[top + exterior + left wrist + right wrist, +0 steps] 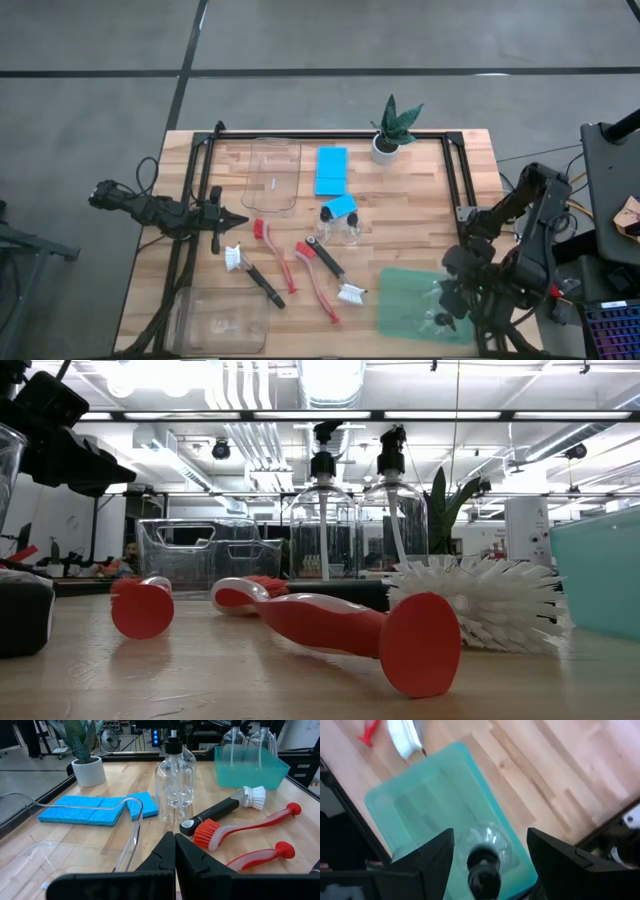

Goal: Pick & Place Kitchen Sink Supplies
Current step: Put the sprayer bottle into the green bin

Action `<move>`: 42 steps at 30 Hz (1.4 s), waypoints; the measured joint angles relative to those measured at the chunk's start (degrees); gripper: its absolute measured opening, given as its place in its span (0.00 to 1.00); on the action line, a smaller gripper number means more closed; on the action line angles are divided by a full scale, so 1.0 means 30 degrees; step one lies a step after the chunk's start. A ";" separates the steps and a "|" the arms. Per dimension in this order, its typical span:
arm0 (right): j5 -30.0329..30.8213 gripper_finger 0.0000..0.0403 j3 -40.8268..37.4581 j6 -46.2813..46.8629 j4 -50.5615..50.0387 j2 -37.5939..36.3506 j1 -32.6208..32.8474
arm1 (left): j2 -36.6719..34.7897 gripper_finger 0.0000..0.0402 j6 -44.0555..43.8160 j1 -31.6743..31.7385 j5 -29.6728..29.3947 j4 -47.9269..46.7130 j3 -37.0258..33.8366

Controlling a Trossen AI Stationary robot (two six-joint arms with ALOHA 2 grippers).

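The right wrist view shows the right hand (pixel 487 852) open directly above a clear bottle (pixel 485 850) inside the green bin (pixel 420 795); left hand (pixel 175 852) closed, empty

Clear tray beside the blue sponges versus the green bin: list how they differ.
The clear tray is colourless; the green bin is tinted teal. The clear tray looks empty; the green bin holds clear bottles. The clear tray lies at the far side beside the blue sponges; the green bin sits near-right, below the open right tool. Both are open-topped rectangular containers.
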 joint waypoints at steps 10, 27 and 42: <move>0.2640 0.61 0.0000 -0.3332 0.0212 -0.1132 -0.3308 | 0.0006 0.00 0.0000 0.0000 0.0000 0.0000 0.0000; 0.2478 0.61 0.0000 -1.1888 0.7697 -0.1143 -1.2099 | 0.0000 0.00 0.0000 -0.0006 -0.0002 0.0000 0.0000; 0.2462 0.61 -0.0036 -1.5051 1.0845 0.2080 -1.5165 | 0.0000 0.00 0.0000 -0.0005 -0.0002 0.0000 0.0000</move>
